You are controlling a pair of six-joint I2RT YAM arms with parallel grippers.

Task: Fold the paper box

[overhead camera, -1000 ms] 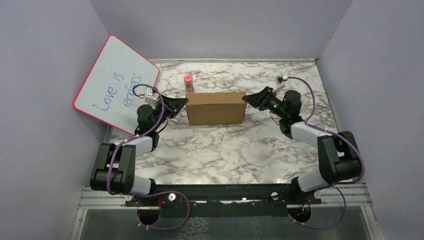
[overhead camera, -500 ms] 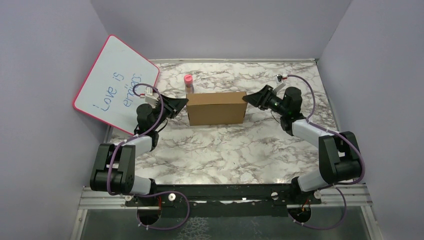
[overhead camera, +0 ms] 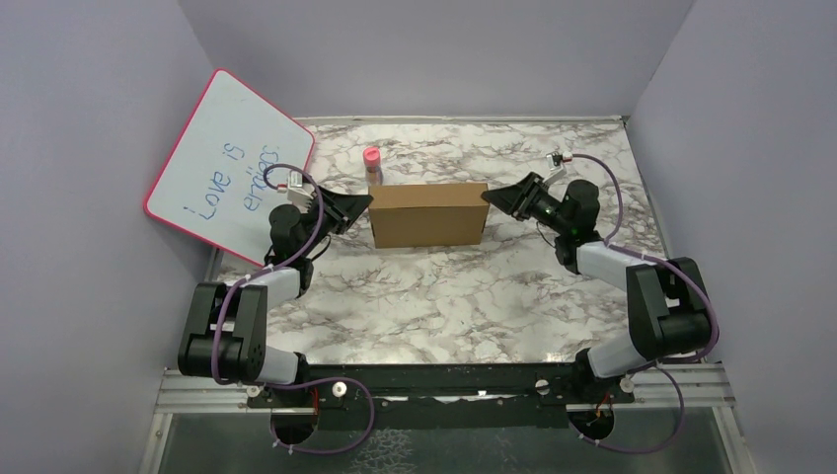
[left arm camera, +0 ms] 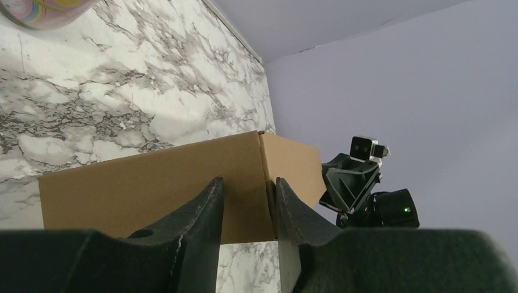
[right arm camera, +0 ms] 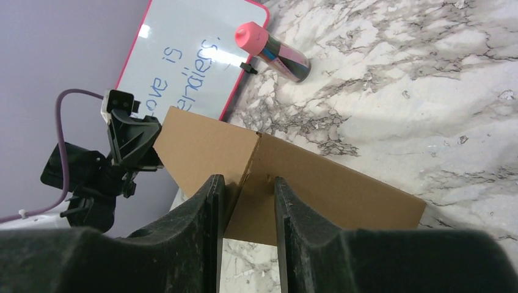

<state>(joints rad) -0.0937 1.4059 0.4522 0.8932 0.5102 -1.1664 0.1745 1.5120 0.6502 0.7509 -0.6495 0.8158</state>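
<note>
The paper box (overhead camera: 426, 215) stands folded and closed on the marble table (overhead camera: 444, 296), a plain brown block. My left gripper (overhead camera: 365, 201) points at its left end, fingertips right at the upper corner. In the left wrist view the gripper (left arm camera: 247, 180) has a gap between its fingers, and the box (left arm camera: 153, 183) and its corner fold lie just beyond the tips. My right gripper (overhead camera: 488, 197) meets the right end the same way. In the right wrist view this gripper (right arm camera: 247, 178) is open, framing a corner of the box (right arm camera: 330, 183).
A pink-framed whiteboard (overhead camera: 229, 168) leans against the left wall behind my left arm. A pink-capped tube (overhead camera: 372, 163) stands just behind the box's left end and shows in the right wrist view as well (right arm camera: 272, 49). Purple walls enclose the table.
My right gripper has drawn slightly to the right and back, and the box's right end has shifted a little with it. The left arm has not moved.
</note>
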